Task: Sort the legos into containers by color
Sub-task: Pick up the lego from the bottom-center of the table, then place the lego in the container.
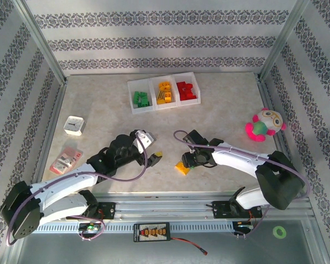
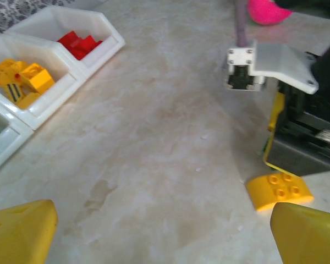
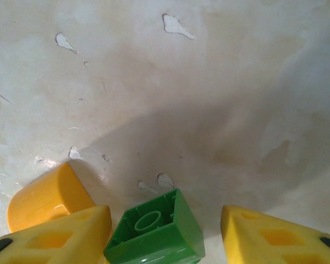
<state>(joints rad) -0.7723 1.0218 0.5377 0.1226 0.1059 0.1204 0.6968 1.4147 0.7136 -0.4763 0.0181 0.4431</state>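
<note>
1. Seen from above: the containers (image 1: pixel 152 78), three joined white bins, stand well ahead of both pincers; green legos (image 1: pixel 141 99) lie in the left bin, yellow legos (image 1: pixel 164 92) in the middle one and red legos (image 1: pixel 186 91) in the right; the sorting looks nearly finished. The right gripper (image 1: pixel 186 163) points down at the table (image 1: pixel 225 99) with a loose yellow brick (image 1: pixel 181 169) just beside it; the left gripper (image 1: pixel 153 147) hangs near it, holding nothing.

2. Seen from the left wrist: its two yellow fingers stand wide apart, with bare table between them; the bins sit far ahead and to the left; the yellow brick, studs up and one edge rounded, lies ahead beside the right-hand finger, at the foot of the other pincer.

3. Seen from the right wrist: a green brick (image 3: pixel 157 231), glossy, with its hollow underside up, sits between this pincer's fingers; the jaws are part-way apart, and a gap shows on one side, so I judge it is not yet gripped; the yellow brick lies just outside one finger; these two look like the last bricks to sort.
</note>
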